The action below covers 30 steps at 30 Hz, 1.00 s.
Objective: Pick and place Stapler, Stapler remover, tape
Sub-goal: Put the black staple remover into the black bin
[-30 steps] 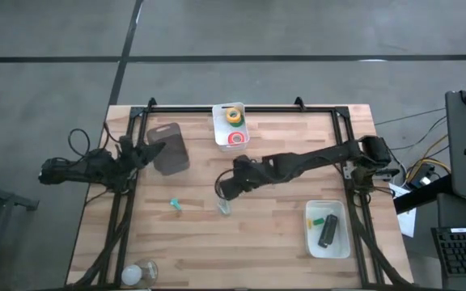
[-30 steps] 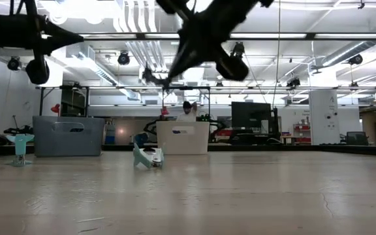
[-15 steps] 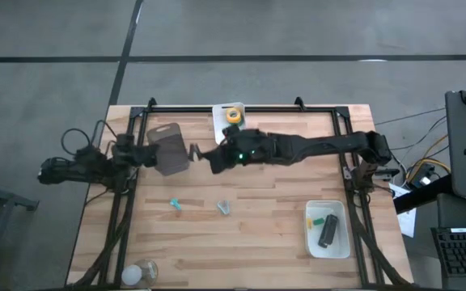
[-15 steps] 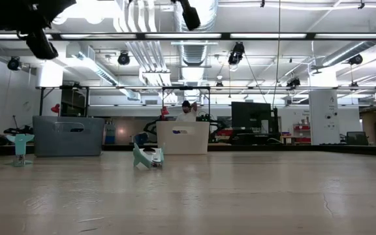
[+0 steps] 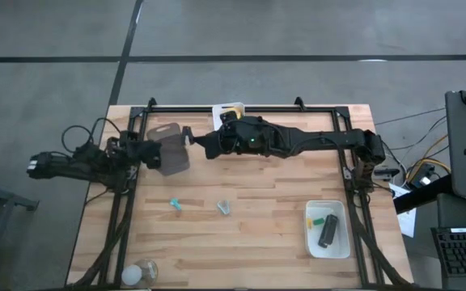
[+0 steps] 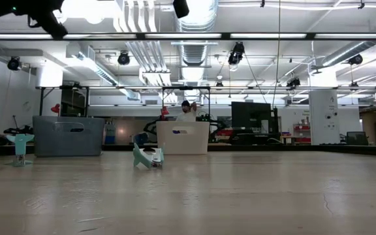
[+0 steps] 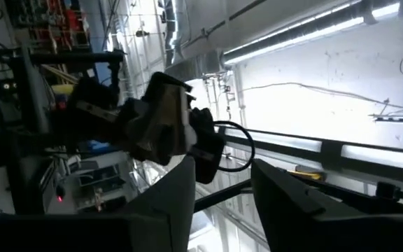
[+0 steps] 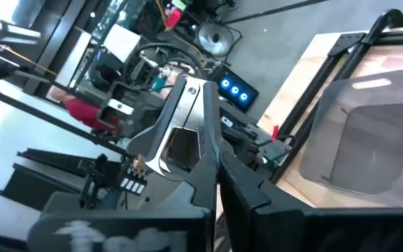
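Note:
My right gripper (image 5: 194, 139) reaches across the far side of the table toward the left, shut on a silvery stapler remover (image 8: 182, 137). It hangs in the air beside a grey container (image 5: 168, 149). My left gripper (image 5: 146, 150) is at that container's left side, open and holding nothing; its fingers (image 7: 177, 203) point up at the right gripper. The black stapler (image 5: 328, 231) lies in a white tray (image 5: 342, 242) at the near right. A yellow tape roll (image 5: 232, 115) shows in a white tray (image 5: 219, 111) at the far edge, half hidden by my right arm. My right gripper pinches the stapler remover's near end (image 8: 203, 176) between its two fingers. The metal part (image 5: 188, 132) sticks out past the fingertips toward the table's left. The fingers lie about level, pointing left. The remover is lifted clear of the table.
A small teal piece (image 5: 175, 205) and a small clear piece (image 5: 223, 208) lie in the middle of the table. A clear jar with a white lid lies at the near left corner. A black frame (image 5: 241, 107) runs round the table's edges.
My right gripper has risen from the middle of the table and swung toward the far left, ending beside the grey container. It has stayed shut. The teal and clear pieces have kept their places.

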Motion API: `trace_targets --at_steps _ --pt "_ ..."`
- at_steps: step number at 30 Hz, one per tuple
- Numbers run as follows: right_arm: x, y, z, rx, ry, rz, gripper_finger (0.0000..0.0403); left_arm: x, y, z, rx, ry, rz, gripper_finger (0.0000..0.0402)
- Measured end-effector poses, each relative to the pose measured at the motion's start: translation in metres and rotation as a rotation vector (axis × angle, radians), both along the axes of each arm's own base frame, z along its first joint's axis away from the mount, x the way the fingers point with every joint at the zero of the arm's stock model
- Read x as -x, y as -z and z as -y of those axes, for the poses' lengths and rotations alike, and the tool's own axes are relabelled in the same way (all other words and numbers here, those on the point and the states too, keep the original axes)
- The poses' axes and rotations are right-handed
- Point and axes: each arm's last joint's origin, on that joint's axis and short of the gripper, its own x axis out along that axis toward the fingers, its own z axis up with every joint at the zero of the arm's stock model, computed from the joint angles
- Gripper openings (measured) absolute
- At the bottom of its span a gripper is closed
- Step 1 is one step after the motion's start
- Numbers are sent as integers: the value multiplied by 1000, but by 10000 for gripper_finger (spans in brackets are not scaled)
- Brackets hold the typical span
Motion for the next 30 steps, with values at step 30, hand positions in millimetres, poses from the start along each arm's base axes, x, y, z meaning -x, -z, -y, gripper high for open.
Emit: trace_targets --at_steps 30 --pt "-3 3 -4 1 -11 -2 8 -40 -26 3 -29 -58 -123 147"
